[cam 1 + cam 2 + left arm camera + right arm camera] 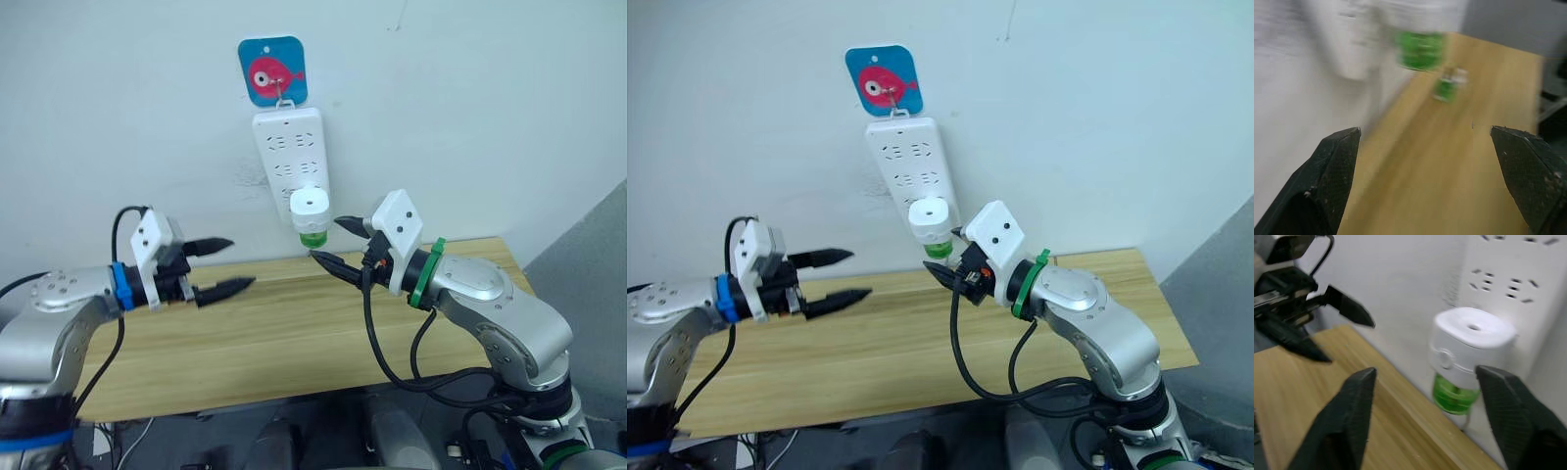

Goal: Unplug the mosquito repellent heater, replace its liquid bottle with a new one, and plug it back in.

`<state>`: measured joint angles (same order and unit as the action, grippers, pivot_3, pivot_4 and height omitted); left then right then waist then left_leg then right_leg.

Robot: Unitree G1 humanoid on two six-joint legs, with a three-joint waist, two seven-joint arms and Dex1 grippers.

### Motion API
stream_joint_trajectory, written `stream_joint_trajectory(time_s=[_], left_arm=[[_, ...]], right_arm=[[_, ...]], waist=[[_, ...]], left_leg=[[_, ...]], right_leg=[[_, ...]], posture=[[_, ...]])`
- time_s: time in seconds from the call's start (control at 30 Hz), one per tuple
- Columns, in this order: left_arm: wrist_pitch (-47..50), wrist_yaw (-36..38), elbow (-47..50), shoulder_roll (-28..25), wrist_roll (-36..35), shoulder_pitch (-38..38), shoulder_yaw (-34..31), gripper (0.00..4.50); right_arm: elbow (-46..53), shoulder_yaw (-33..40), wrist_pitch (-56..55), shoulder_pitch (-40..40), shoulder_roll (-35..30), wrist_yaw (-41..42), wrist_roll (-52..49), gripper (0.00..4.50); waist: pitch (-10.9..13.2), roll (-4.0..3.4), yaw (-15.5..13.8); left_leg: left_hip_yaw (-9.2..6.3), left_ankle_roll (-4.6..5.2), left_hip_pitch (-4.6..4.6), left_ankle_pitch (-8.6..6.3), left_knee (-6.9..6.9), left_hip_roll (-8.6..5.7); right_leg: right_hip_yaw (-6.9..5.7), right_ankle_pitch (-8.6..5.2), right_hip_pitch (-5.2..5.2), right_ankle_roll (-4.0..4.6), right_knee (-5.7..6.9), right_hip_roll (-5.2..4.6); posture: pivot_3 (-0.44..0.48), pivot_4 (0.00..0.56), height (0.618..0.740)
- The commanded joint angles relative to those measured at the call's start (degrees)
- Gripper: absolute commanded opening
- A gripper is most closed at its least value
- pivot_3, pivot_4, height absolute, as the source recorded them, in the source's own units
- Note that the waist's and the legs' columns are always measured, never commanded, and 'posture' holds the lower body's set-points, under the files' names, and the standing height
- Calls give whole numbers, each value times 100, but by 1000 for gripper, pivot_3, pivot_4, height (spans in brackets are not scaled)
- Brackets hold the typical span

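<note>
Our right gripper (335,245) hangs with its two black fingers spread apart and empty, just beside the mosquito repellent heater (310,207), one fingertip near its side and the other below its liquid bottle (313,237); we see a small gap on both. That heater sits plugged into the lowest sockets of the white power strip (289,147), which hangs on the wall from a blue hook plate (272,70). The green bottle hangs under the heater, just above the back edge of the wooden table (274,343). Our left gripper (223,266) is also spread and empty, well apart from the heater over the table's left part, with open tabletop between the two grippers. In the left wrist view a small green bottle with a white top, the old one (1448,87), stands blurred on the wood near the wall.
</note>
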<state>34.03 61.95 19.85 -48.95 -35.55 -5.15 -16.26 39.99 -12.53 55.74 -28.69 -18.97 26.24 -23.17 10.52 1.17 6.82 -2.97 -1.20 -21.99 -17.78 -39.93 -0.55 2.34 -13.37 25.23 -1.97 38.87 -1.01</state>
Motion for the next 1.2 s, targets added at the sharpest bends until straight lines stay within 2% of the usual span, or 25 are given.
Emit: stream_joint_trajectory(time_s=[0.03, 0.23, 0.6, 1.2], left_arm=[[280, -290, 899, 71, -538, 308, -381, 4466], [184, -767, 1592, 447, -817, 643, -330, 4466], [-434, -1010, 1607, 729, -507, 688, -101, 4466], [-488, -1179, 1493, 664, -505, 530, 26, 4466]], right_arm=[[136, 58, -281, -6, -117, 251, -167, 2128], [-227, -316, -620, -134, -209, 313, 116, 13], [-1293, -670, -1158, -446, 347, -333, 993, 13], [-1846, -777, -1456, -393, 848, -651, 1650, 13]], waist=[[0, 0, -95], [-1, 1, -224], [-2, 1, -219], [-2, 1, -216]], left_leg=[[0, 0, 6, 0, 0, -1], [3, -1, 20, 1, -3, -1], [7, -2, 19, 1, -1, 0], [7, -2, 19, 1, -1, 1]], right_leg=[[-2, 0, -6, 0, 1, 0], [-8, -1, -22, 1, 1, 2], [-3, -1, -17, 5, 3, 7], [-4, -1, -16, 5, 4, 7]], posture=[[-71, 153, 730], [-58, 150, 730], [-58, 136, 730], [-53, 132, 730]])
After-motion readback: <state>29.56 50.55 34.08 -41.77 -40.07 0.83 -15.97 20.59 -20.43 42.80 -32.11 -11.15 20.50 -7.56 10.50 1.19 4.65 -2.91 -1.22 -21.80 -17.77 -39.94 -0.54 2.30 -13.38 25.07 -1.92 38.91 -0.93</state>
